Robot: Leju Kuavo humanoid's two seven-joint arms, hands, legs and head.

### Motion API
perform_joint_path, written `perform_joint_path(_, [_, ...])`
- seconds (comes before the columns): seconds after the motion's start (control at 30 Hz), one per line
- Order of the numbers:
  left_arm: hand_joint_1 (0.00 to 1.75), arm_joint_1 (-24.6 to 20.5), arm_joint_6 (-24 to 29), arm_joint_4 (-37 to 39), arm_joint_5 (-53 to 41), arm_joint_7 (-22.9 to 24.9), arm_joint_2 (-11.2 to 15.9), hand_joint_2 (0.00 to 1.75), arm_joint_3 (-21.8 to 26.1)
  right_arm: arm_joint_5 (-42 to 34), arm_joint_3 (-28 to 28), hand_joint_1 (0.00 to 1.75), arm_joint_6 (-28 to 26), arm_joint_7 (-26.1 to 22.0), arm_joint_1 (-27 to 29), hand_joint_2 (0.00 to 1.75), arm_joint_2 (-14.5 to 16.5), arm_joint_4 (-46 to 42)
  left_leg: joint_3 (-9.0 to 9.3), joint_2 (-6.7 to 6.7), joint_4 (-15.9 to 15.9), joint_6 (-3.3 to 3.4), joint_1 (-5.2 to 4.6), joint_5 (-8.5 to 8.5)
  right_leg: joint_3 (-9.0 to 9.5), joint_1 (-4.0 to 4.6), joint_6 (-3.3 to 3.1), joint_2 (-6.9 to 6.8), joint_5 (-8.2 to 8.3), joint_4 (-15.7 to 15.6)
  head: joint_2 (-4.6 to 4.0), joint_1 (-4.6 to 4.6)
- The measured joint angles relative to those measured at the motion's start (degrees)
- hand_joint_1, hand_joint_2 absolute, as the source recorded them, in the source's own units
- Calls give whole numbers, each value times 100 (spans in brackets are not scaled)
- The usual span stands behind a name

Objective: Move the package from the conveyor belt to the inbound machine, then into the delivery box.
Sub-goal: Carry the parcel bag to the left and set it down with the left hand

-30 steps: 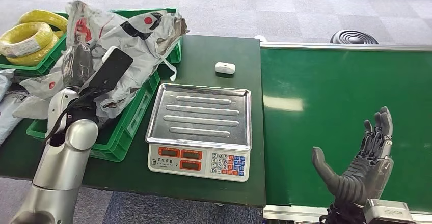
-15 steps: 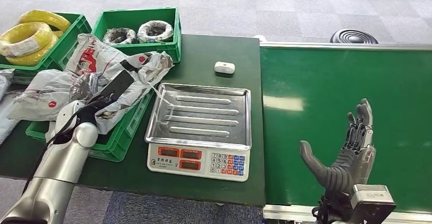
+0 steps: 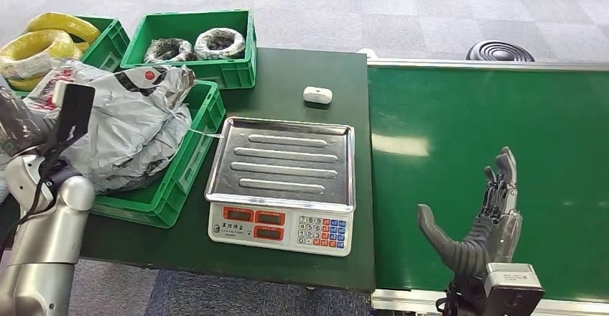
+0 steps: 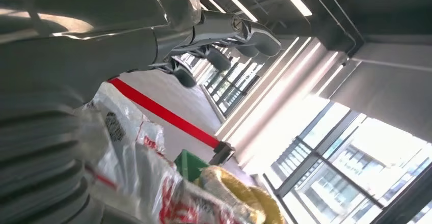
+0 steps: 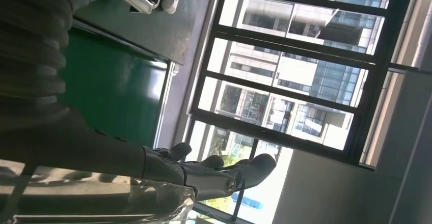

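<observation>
A crumpled grey package [image 3: 133,118] with red and black print lies in the front green delivery crate [image 3: 183,176], left of the scale. My left hand [image 3: 20,126] is at the far left beside the package. In the left wrist view that hand [image 4: 168,25] has its fingers stretched out and apart with nothing in them, and the package [image 4: 132,152] lies close by the wrist. My right hand [image 3: 480,222] stands upright with spread fingers over the green conveyor belt [image 3: 488,115], holding nothing. The scale's steel tray [image 3: 284,159] is bare.
A green crate with yellow cable coils [image 3: 39,43] sits at the back left. Another crate [image 3: 190,43] holds black and white coils. A small white device [image 3: 317,95] lies on the dark table behind the scale. The table's front edge runs just below the scale's keypad [image 3: 323,231].
My left arm swung left, and the grey package went from hanging in the air to lying in the front crate. My right hand sank a little toward me.
</observation>
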Motion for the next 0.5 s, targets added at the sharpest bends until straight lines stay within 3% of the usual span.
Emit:
perform_joint_path(0.07, [0,114,-80,-308,695,-421,-15,0,155,50,0,0,-23,8,87,175,-1,-24,0,0,0,0,0,0,-2,0,0,0,0,-1,0,-1])
perform_joint_path(0.17, [0,484,-660,-967,2195,-1043,-84,0,220,123,-20,0,-55,14,273,175,-11,-104,-2,1,-1,0,0,-2,-3,0,0,0,-1,-1,0,1])
perform_joint_path(0.3, [0,1319,-1601,-2113,3990,-1683,-177,175,113,238,-105,0,21,17,497,175,-58,-179,-5,16,-1,-1,-1,-10,-8,-1,0,13,-2,-2,0,0])
perform_joint_path(0.4, [0,2290,-2315,-3110,5301,-2275,-202,175,12,399,-161,0,119,60,672,175,-123,-195,-4,32,-2,0,-2,-22,-12,-3,2,26,-5,-4,0,0])
perform_joint_path(0.5, [0,3431,-2679,-3986,5792,-2863,-238,175,-56,477,-168,0,196,145,893,175,-195,-214,-5,44,-2,0,-2,-35,-18,-3,5,32,-16,-6,0,-1])
